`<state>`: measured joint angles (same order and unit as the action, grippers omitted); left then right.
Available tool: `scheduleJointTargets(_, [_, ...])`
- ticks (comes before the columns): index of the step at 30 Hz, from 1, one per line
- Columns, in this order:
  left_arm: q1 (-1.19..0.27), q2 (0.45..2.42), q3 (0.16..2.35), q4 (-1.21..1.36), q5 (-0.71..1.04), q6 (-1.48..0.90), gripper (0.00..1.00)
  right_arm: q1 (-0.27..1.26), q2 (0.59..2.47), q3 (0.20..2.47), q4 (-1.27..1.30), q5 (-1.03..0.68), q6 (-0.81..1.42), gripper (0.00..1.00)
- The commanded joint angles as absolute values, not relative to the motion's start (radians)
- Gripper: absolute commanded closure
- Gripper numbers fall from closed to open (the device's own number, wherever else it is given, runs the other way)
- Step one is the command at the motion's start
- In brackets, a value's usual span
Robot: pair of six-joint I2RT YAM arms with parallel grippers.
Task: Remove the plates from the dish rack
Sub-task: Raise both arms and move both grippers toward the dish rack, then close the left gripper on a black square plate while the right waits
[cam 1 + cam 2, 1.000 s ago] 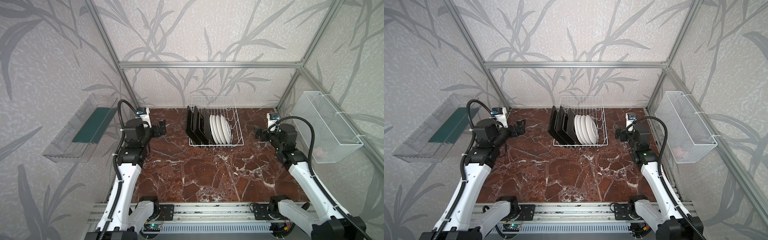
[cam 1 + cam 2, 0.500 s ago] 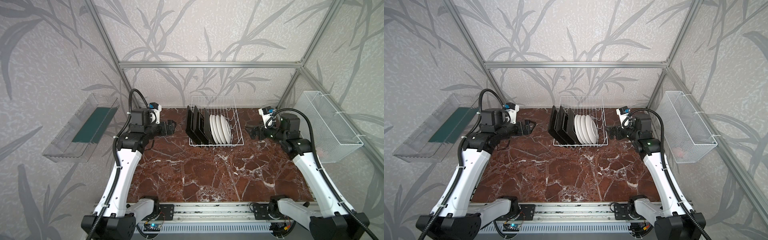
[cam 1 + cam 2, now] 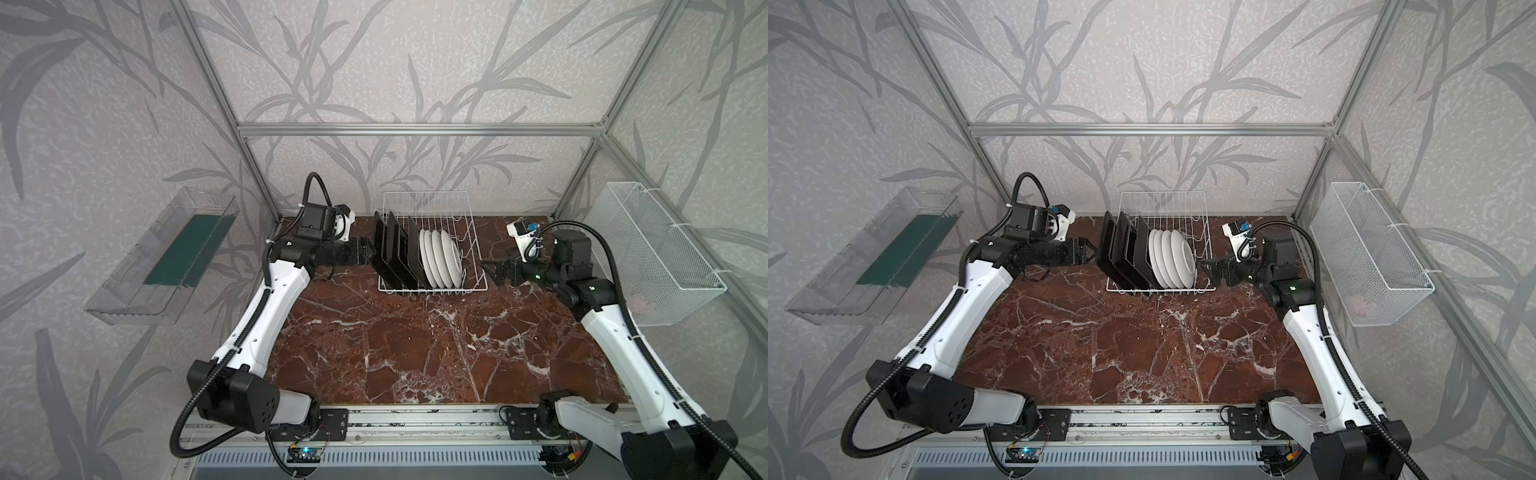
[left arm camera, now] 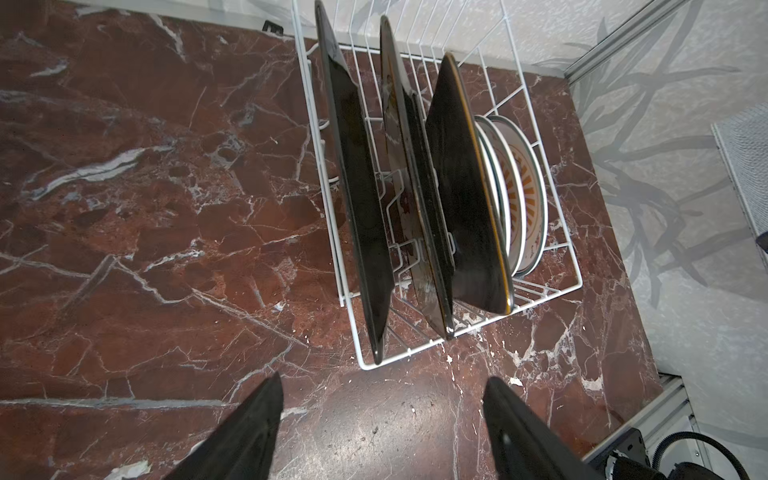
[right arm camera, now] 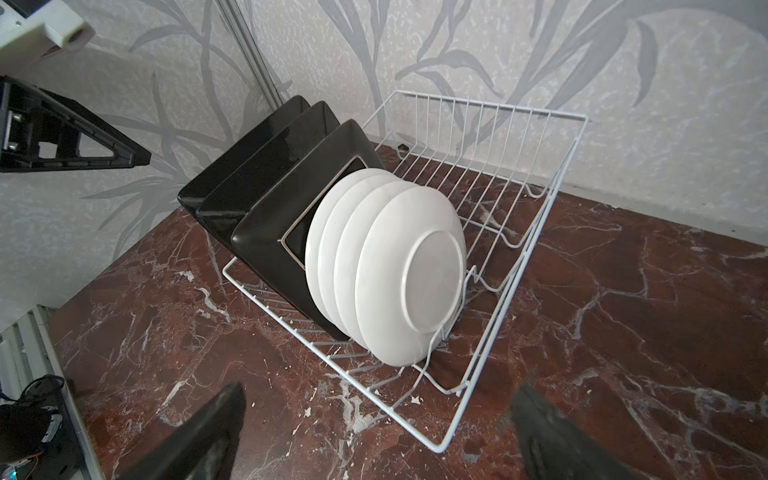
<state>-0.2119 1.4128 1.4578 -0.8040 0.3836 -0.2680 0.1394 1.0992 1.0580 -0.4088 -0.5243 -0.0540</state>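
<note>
Table of red-brown marble carries the dish rack at its far edge, and I place everything else from that rack. Nothing is unloaded yet. The square black plates stand on edge in the rack's left half. The round white plates lean packed together just right of them, and the rack's right end is bare wire. My left fingers are apart with nothing between them, just outside the rack's left end, facing the outermost black plate. My right fingers stand wide apart and empty just outside the rack's right end, facing the back of the last white plate.

Risks, as I judge them: the plates look glossy and thin-edged, so a shallow pinch could let one slip. The white ones touch, so pulling one may drag its neighbour. A plate lifted askew could catch a tine and shift the rack.

The three black plates sit far enough apart that I can count them surely. The white plates' printed faces are mostly covered. From above I cannot tell whether my left fingers touch the outermost plate.
</note>
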Motion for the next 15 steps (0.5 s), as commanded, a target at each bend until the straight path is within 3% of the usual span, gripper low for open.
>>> scheduleJointTargets(1, [-0.218, 1.438, 1.504, -0.829, 0.359, -0.295, 0.23, 0.151, 1.100, 1.042, -0.393, -0.525, -0.051, 0.01])
scheduleJointTargets(15, [-0.222, 1.605, 1.586, -0.791, 0.355, -0.356, 0.36, 0.196, 1.114, 1.020, -0.379, -0.489, -0.049, 0.01])
